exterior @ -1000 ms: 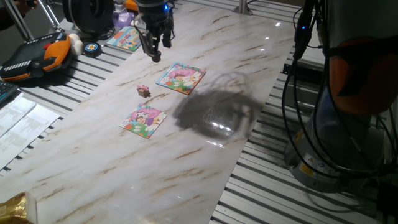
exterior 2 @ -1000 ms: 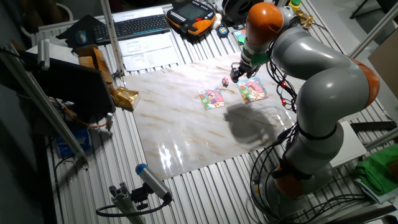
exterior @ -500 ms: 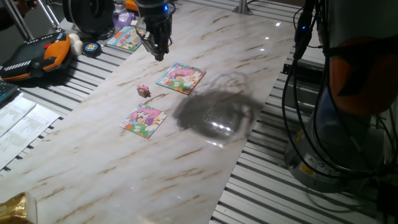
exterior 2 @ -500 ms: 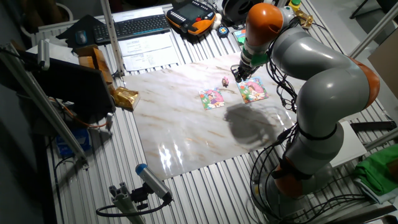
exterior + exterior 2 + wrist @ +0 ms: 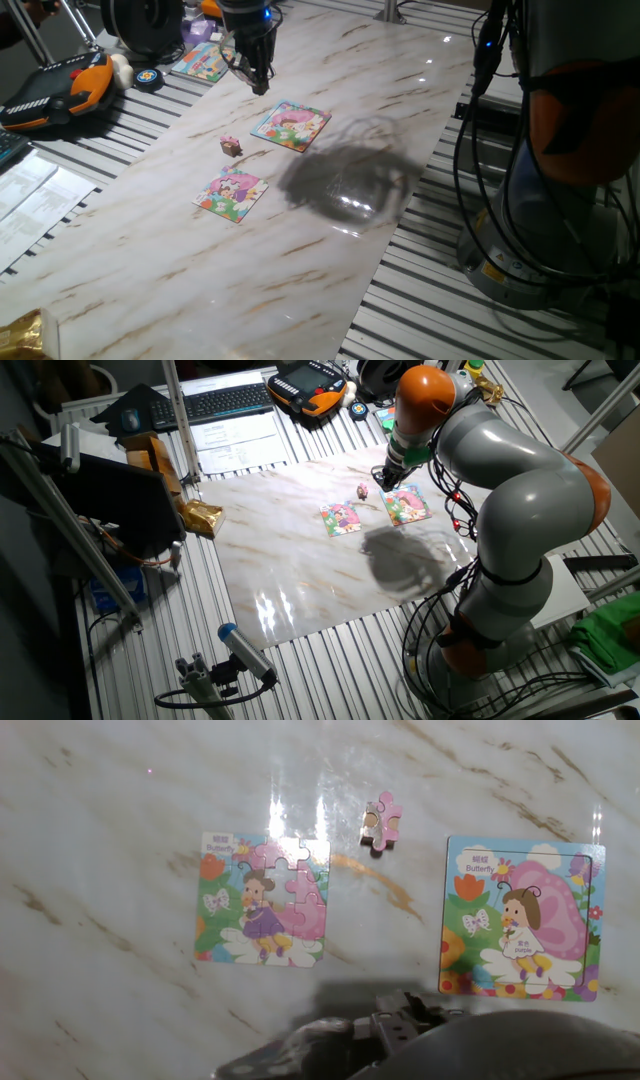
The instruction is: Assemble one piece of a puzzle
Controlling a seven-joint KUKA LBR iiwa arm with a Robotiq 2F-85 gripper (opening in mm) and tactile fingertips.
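The piece [image 5: 231, 146] [image 5: 362, 491] [image 5: 381, 822] lies loose on the marble table, pink print up, with tan edges. The puzzle [image 5: 231, 193] [image 5: 341, 518] [image 5: 262, 900], a small square cartoon board, lies flat just in front of the piece, with a notch in its upper right corner. My gripper [image 5: 258, 78] [image 5: 383, 478] hangs above the table, behind the larger board and well apart from the piece. It holds nothing, and its fingers are closed, seen nearly edge-on. In the hand view only the dark hand body [image 5: 400, 1040] shows at the bottom edge; the fingertips are hidden.
A larger square butterfly board [image 5: 290, 125] [image 5: 407, 504] [image 5: 522, 917] lies near the piece. Another picture board [image 5: 205, 62], a round disc [image 5: 149, 78] and an orange-black pendant [image 5: 60, 88] sit on the slatted bench beside the marble slab. The arm's base [image 5: 500, 610] stands at the table's edge.
The gripper has closed, so its fingers now meet. The piece and the boards have not moved.
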